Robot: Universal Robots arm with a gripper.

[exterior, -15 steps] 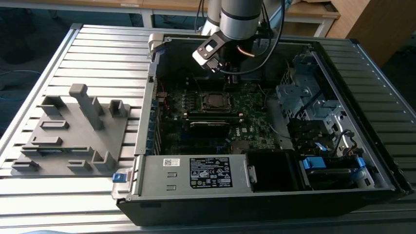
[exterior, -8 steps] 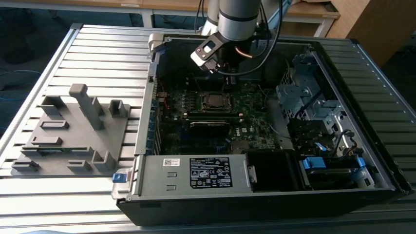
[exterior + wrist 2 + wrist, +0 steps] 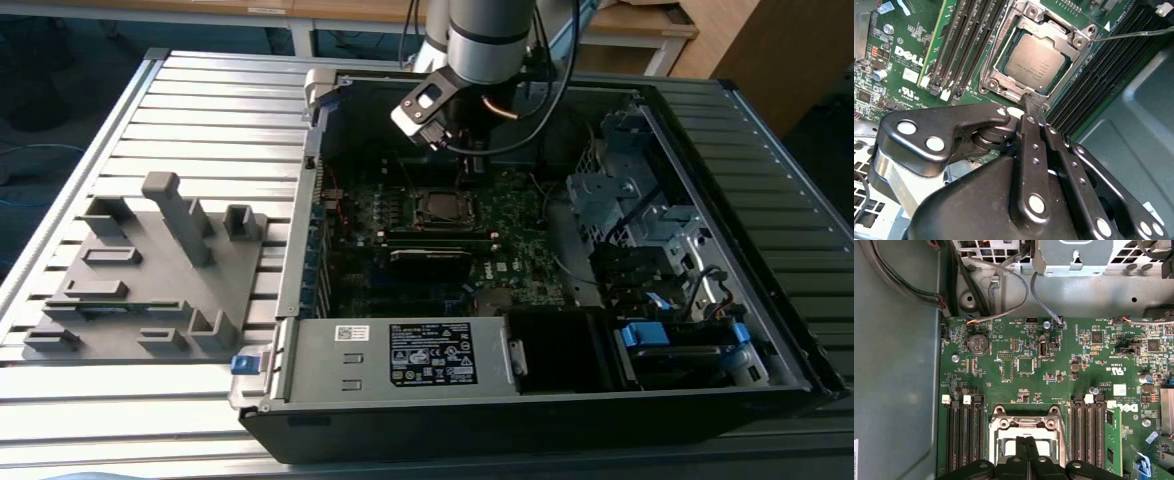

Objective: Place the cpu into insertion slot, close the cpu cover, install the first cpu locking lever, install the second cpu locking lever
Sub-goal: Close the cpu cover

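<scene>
— How is the claw set?

— Pressed together. In the second wrist view the claw (image 3: 1030, 102) has its two fingers flat against each other with nothing pinched between them. The joined tip sits right at the edge of the cpu cover (image 3: 1004, 50). I cannot tell whether it actually touches.

— And the cpu?

— The cpu (image 3: 1036, 62) lies flat in its socket on the green board. Its dull grey top shows through the cover's window, and the cover lies down around it.

— Anything else by the socket?

— A thin metal lever (image 3: 1134, 34) runs out from one corner, passing over the black memory slots (image 3: 1104, 70) on that side.

— What does the first wrist view add?

— The shut fingertips hang over the middle of the socket, with pale chip showing on either side of them.

— And the exterior view?

— The arm (image 3: 487, 40) reaches down into the open computer case (image 3: 747, 130), which lies on a slatted table (image 3: 200, 110). A grey fixture block (image 3: 147, 270) sits beside the case, on the exterior view's left.
</scene>
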